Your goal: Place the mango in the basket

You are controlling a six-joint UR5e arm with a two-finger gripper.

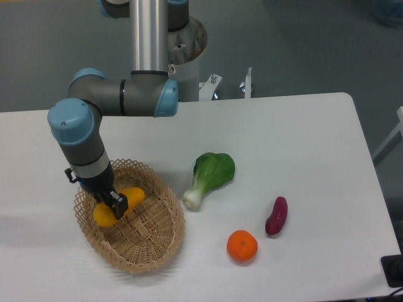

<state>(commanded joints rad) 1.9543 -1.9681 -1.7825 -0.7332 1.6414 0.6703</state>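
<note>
Over the left part of the basket (148, 251) the gripper (113, 204) is closed on the mango (119, 205), w/ the mango down inside, by the left rim. On the white table (302, 145), right of the basket, lie a green veg (211, 176), an orange (242, 246) & a purple sweet potato (276, 216), all apart.

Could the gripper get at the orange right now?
Probably not yet: the gripper is shut on the mango over the basket. Otherwise the way looks free; the orange sits alone on the open table.
</note>
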